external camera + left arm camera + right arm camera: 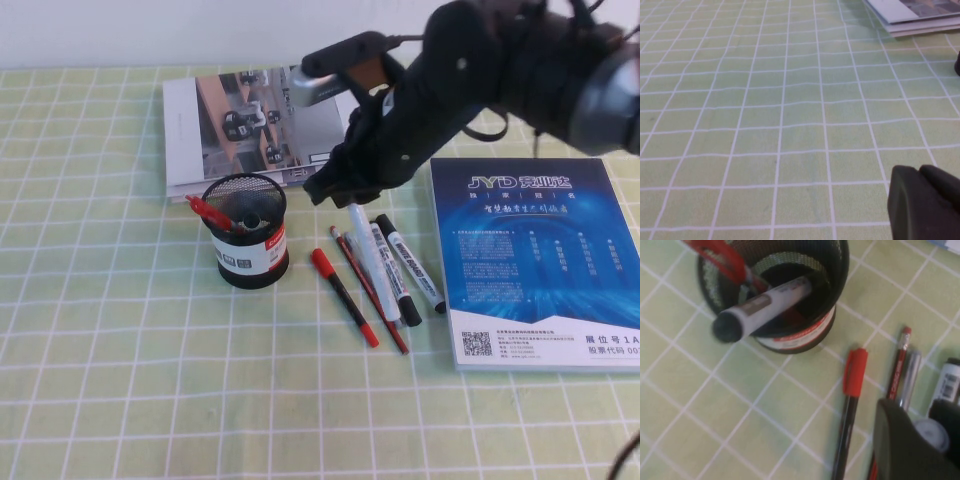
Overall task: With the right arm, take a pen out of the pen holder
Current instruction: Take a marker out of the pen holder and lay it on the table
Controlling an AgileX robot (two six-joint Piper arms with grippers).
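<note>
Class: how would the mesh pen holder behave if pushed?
Probably light: the pen holder is open mesh. Its leaning marker may tip it. Right gripper grips a white pen beside it; left gripper hangs over checked cloth.

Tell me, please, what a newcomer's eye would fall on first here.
The right gripper, mid-table, seems closed on one end of a white pen among pens lying beside the blue booklet. Left of them stands the black mesh pen holder, holding a red pen and a marker. The left gripper hangs over bare checked cloth.
</note>
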